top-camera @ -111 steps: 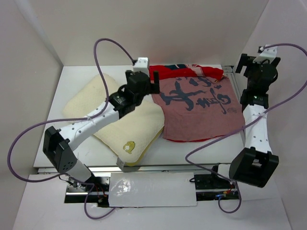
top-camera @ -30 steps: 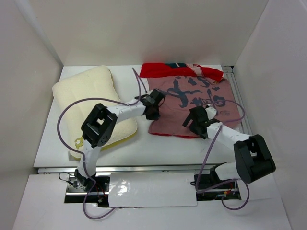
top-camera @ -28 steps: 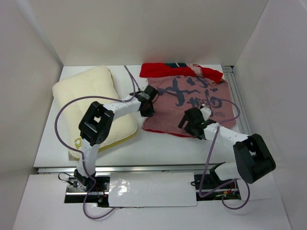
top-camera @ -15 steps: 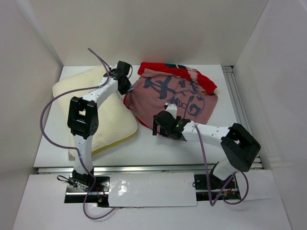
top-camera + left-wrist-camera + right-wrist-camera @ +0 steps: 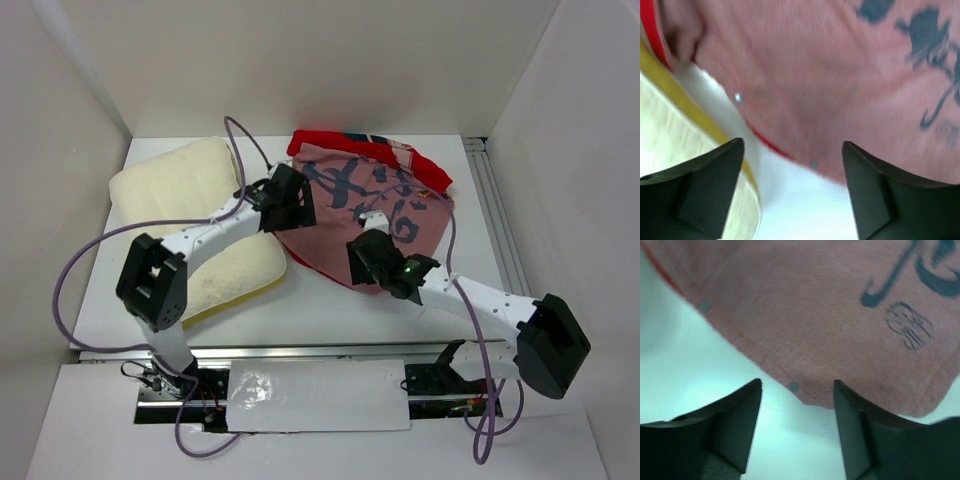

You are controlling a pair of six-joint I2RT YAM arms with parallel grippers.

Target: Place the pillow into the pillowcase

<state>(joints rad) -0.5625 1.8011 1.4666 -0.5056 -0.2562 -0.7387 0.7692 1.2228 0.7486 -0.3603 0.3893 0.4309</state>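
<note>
The cream pillow (image 5: pixel 185 205) lies at the left of the table; its yellow-edged side shows in the left wrist view (image 5: pixel 670 150). The pillowcase (image 5: pixel 385 200) lies flat in the middle, faded pink side with dark brush marks up, and a red part shows at the back. My left gripper (image 5: pixel 296 205) is open at the pillowcase's left edge, between it and the pillow; the hem lies just ahead of its jaws (image 5: pixel 793 145). My right gripper (image 5: pixel 368 256) is open at the pillowcase's near edge, with a corner of the fabric (image 5: pixel 815 305) between the fingertips (image 5: pixel 798 383).
White walls close in the table at the left, back and right. A metal rail (image 5: pixel 497 225) runs along the right side. Purple cables loop over the pillow and beside the right arm. Bare white table (image 5: pixel 330 310) lies in front of the pillowcase.
The pillowcase slid left toward the pillow over the last second. My left gripper has come from the pillow's far corner to the pillowcase's left edge. My right gripper has shifted right along the near edge.
</note>
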